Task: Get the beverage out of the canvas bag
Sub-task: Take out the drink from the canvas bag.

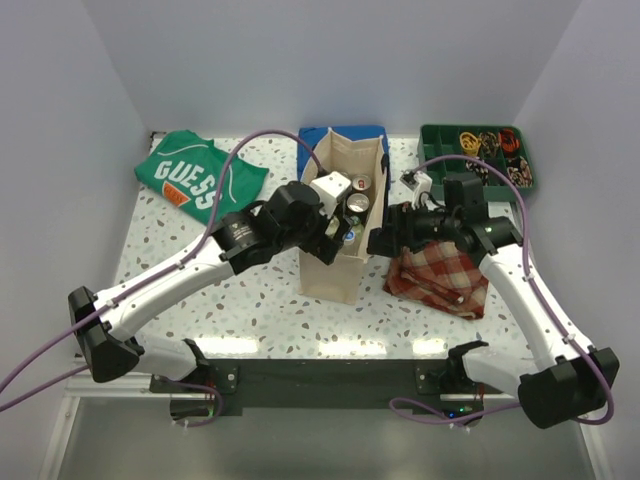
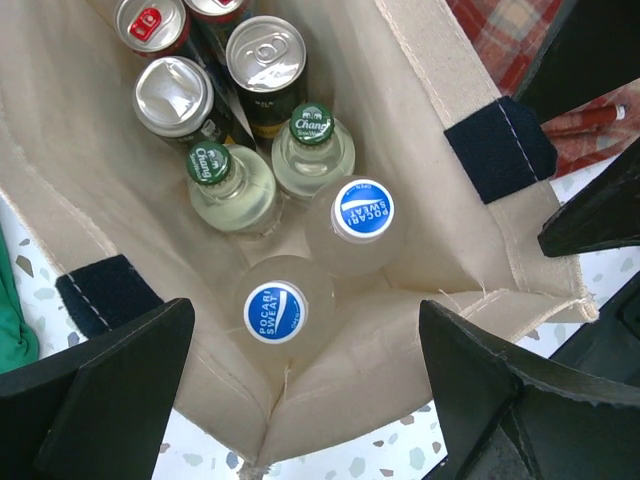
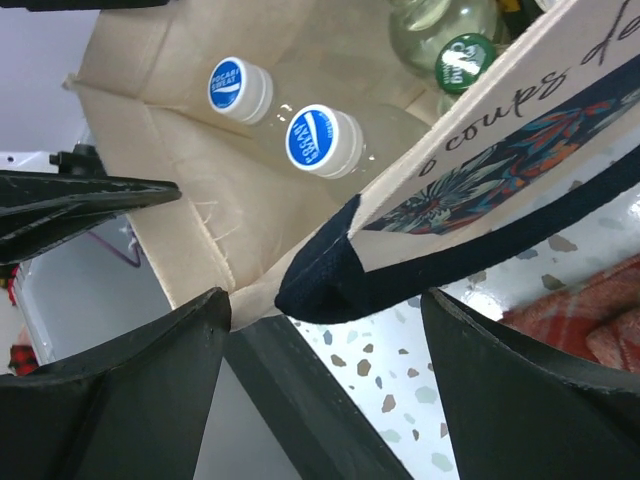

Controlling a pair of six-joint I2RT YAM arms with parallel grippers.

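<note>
Four bottles inside canvas bag

Left hand and right hand face each other, both spread open.

Speckled white terrazzo tabletop between plain pale walls, soft even light.

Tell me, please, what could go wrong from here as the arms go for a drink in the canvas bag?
1. The Pocari Sweat bottles stand packed close beside the Chang bottles; the open left gripper may wedge between them or knock one over.
2. The right gripper straddles only the navy handle at the cloth rim of the canvas bag, so the bag could lift or tip with the bottle.
</note>
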